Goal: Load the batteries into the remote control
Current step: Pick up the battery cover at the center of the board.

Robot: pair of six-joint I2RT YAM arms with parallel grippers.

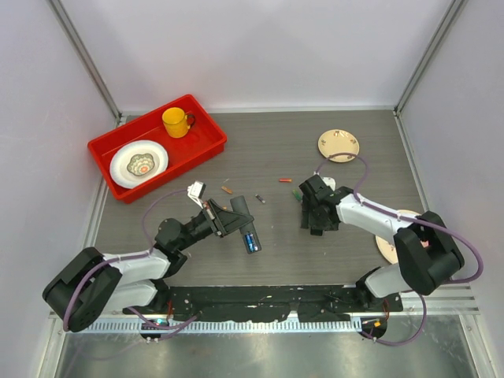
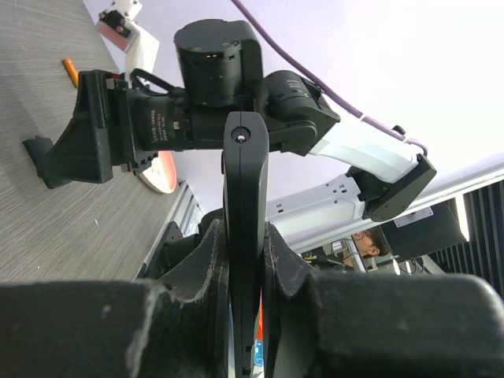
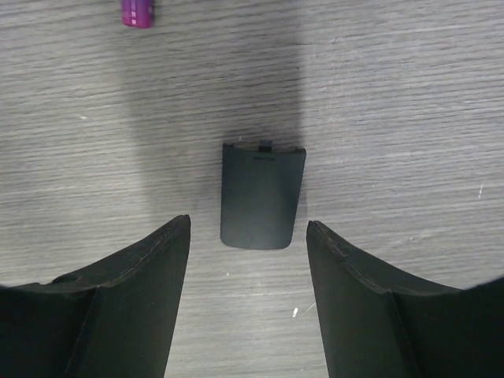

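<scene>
Slim black remote control [image 1: 246, 226], blue battery [image 1: 250, 241] inside

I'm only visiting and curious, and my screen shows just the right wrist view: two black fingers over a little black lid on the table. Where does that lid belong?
Observer: Probably on the remote control; the top view shows the left fingers clamped on it.
Visitor: Is the purple thing at my picture's top edge the only battery?
Observer: No. The top view shows an orange battery, a red battery and a dark battery lying loose.
Visitor: Anything else out there?
Observer: A red tray at the far left, holding a yellow mug and a plate.
</scene>
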